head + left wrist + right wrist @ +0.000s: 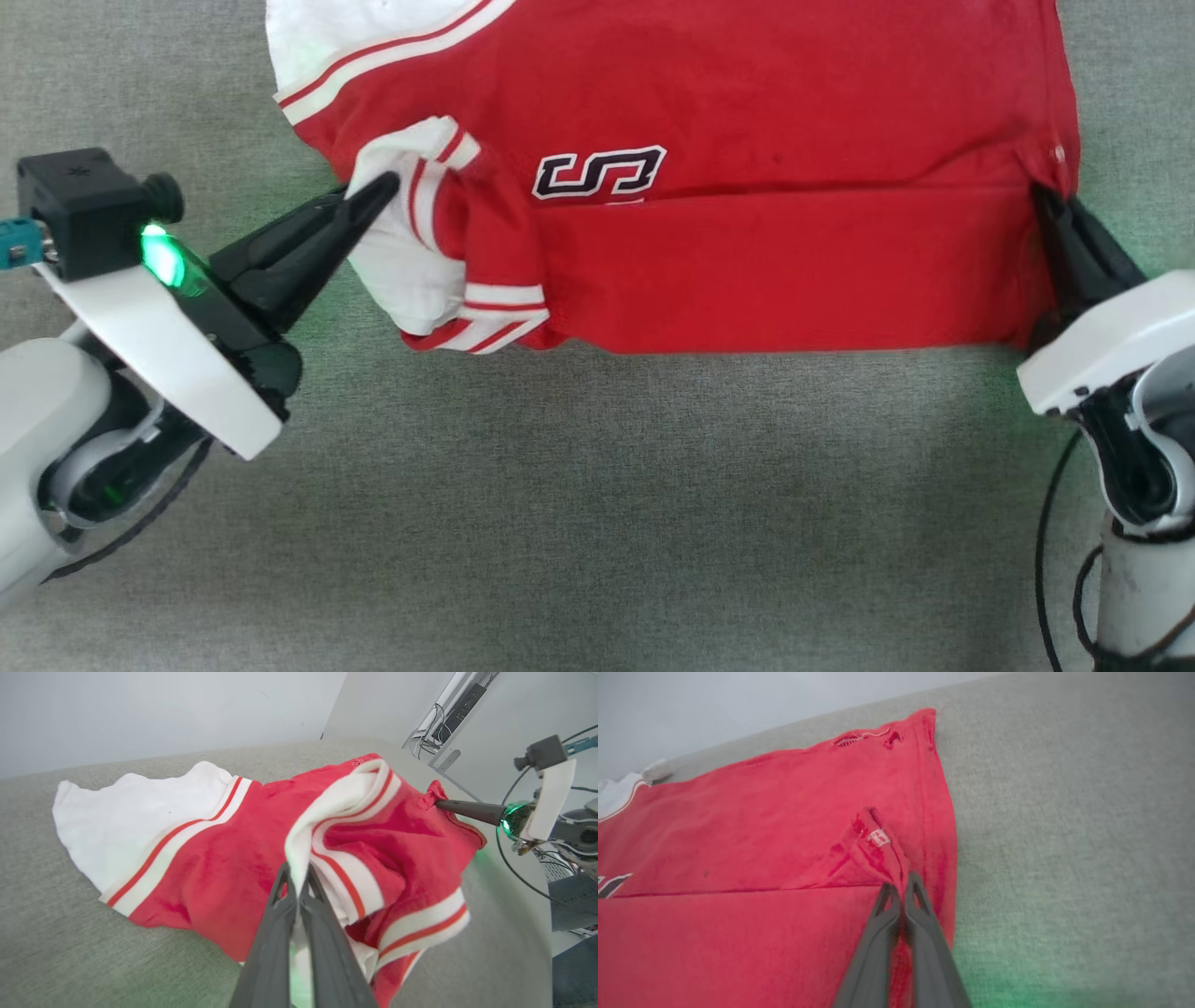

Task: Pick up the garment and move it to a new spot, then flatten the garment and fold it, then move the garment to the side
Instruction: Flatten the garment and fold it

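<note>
Head view: the left gripper (381, 187) slants in from the left edge, pinching the white sleeve of the garment (747, 261), which is spread across the top. The right gripper (1044, 196) reaches up from the right edge, clamped on its side.
Left wrist view: fingers (275, 933) nip striped trim at centre.
Right wrist view: fingers (877, 933) squeeze a red fold at centre.

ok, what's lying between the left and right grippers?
The garment: its folded red body stretches from the left gripper to the right gripper, both pinching it. Head view.

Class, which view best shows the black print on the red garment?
Head view: the print faces the camera, sharp. Right wrist view catches a sliver at its left edge; left wrist view gives sleeves of the garment.
</note>
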### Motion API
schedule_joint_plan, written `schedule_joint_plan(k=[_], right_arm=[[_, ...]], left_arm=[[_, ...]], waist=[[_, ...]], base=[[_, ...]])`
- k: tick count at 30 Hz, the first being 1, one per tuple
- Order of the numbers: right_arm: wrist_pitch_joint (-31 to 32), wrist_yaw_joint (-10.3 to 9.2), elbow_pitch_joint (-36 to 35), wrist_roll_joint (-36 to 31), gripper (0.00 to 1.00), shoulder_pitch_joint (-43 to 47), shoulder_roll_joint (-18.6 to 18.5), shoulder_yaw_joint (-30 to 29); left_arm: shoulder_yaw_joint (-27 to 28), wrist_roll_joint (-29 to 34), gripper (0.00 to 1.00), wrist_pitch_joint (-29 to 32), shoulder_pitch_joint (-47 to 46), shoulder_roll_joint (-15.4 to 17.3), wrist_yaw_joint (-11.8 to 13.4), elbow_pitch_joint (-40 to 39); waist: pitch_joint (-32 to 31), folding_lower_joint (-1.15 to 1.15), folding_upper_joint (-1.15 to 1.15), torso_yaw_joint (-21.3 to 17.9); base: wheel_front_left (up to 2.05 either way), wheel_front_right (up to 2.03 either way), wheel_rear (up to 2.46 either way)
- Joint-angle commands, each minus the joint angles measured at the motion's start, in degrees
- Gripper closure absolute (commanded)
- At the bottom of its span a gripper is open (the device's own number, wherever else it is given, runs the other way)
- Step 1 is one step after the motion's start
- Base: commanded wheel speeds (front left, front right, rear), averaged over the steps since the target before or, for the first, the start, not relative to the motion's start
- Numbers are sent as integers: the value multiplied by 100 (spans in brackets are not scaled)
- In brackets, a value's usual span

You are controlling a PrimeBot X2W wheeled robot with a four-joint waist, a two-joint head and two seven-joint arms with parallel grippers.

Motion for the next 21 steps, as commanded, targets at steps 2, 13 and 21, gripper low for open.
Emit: schedule_joint_plan(k=[2, 13, 21], right_arm=[[-88, -7, 68, 8, 100, -103, -7, 21], [-215, -13, 784, -263, 100, -257, -9, -18], [-461, -9, 826, -464, 0, -322, -4, 137]], left_arm=[[99, -11, 100, -12, 90, 4, 13, 49], [-392, 27, 100, -12, 139, -134, 13, 649], [-353, -7, 0, -12, 98, -110, 13, 630]], waist=[[8, 0, 0, -11], [3, 0, 0, 19], [-367, 0, 0, 72]], base=[[0, 0, 0], [0, 0, 0], [0, 0, 0]])
